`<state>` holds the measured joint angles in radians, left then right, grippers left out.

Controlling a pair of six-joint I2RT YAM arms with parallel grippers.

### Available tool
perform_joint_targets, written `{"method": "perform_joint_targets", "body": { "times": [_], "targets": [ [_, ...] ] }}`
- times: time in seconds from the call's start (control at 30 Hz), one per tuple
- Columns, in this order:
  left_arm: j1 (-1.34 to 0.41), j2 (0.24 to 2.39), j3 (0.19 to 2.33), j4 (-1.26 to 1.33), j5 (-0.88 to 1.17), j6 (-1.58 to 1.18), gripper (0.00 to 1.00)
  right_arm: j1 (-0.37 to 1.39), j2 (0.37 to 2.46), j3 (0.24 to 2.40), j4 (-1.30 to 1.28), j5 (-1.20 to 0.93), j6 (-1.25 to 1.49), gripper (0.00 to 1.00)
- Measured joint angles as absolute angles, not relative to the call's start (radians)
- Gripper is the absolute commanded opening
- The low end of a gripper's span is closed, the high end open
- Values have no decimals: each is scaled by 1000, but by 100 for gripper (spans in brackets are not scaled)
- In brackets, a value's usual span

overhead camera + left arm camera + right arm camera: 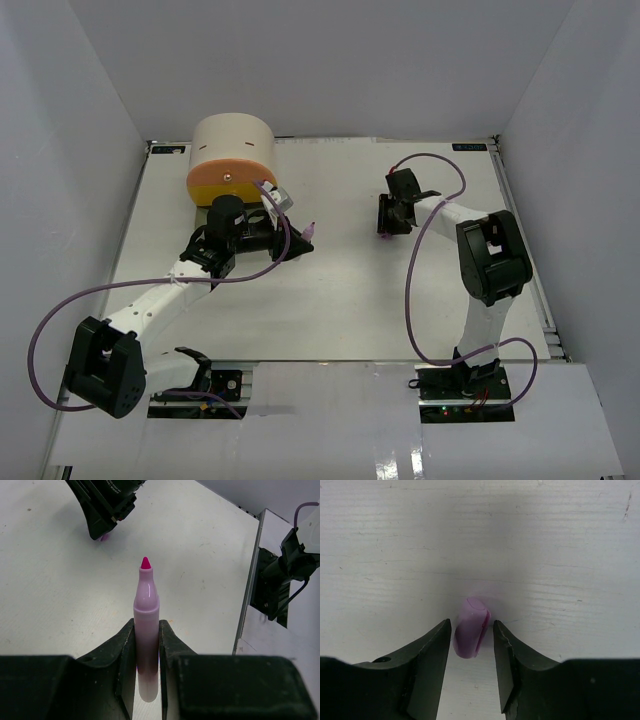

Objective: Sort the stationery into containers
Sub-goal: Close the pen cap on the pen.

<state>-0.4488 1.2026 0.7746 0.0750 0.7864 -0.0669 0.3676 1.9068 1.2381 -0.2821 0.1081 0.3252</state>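
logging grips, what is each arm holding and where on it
Left gripper clamps the marker by its rear barrel. Right gripper holds nothing; open jaws straddle the purple cap.

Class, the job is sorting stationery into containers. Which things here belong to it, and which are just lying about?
Belongs to the job: marker in the left pincer; purple cap between the right pincer's open jaws; cabinet; orange drawer.
Just about: cable; table.

Lab test cell, white table (340,300) boxed by plain white walls (330,60), metal mounting rail (240,380) at its near edge
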Motion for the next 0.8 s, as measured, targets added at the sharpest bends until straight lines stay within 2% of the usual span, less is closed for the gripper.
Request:
{"method": "perform_joint_targets", "body": {
  "times": [0.13, 0.27, 0.37, 0.47, 0.5, 0.57, 0.7, 0.8],
  "targets": [
    [-449, 1203, 775, 75, 791, -67, 0, 366, 1916, 1245, -282, 107, 326, 45],
    [-449, 1203, 775, 75, 794, -65, 0, 366, 1921, 1250, -283, 108, 325, 41],
    [-449, 1205, 775, 75, 794, -64, 0, 366, 1922, 1250, -282, 108, 324, 34],
    [-449, 1210, 775, 75, 797, -64, 0, 363, 1922, 1250, -281, 106, 324, 24],
    [-449, 1212, 775, 75, 798, -63, 0, 362, 1922, 1250, -279, 104, 326, 18],
    [-449, 1217, 775, 75, 801, -64, 0, 361, 1922, 1249, -273, 99, 324, 14],
    [-449, 1221, 775, 76, 807, -65, 0, 361, 1893, 1211, -215, 70, 316, 11],
    [-449, 1221, 775, 87, 824, -70, 0, 367, 1784, 1122, -156, 25, 300, 10]
  ]
}}
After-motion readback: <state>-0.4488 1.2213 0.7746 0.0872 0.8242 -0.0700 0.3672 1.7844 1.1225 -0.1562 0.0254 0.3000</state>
